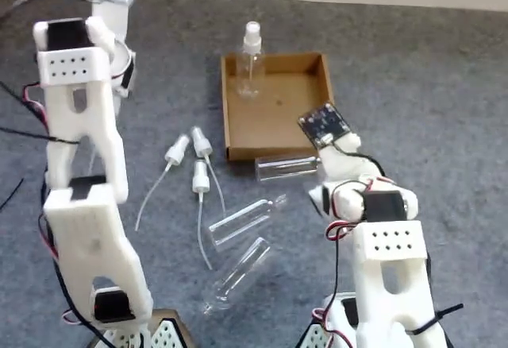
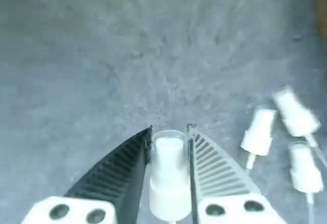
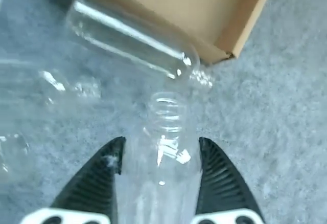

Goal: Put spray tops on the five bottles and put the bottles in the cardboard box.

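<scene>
In the left hand [image 2: 169,130]: a pinched spray top [image 2: 167,173].
Right hand [image 3: 160,144] clamps a clear bottle [image 3: 164,119], cardboard box [image 3: 249,20] just ahead.

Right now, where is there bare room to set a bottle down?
Bare: the carpet right of the cardboard box, and the box floor's right half, beside the standing bottle. Crowded: in front and left of the box, where three spray tops and three empty bottles lie close together.
</scene>
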Available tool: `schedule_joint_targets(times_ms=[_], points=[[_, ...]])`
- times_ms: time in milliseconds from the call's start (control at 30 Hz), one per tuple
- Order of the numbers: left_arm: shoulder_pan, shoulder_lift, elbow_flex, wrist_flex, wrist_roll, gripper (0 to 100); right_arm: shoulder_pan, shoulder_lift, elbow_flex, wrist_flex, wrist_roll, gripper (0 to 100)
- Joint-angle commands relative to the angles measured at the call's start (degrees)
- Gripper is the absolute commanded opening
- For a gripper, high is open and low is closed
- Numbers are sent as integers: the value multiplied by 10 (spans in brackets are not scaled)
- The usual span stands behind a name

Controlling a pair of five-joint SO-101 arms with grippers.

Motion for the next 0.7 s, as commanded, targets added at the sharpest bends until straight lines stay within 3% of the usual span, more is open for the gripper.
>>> schedule_joint_targets(times_ms=[0,167,300,467,667], points=[[26,-204,136,9,21,3,-54,-18,-49,-31,-63,4],[107,-495,359,7,27,4,-135,-109,-17,-95,-101,4],[177,-661,417,-26,69,4,-177,-204,84,-187,-119,3],[254,-713,418,-122,134,4,-216,-300,217,-262,-134,3],[343,-713,423,-265,208,4,-225,-411,301,-277,-174,3]])
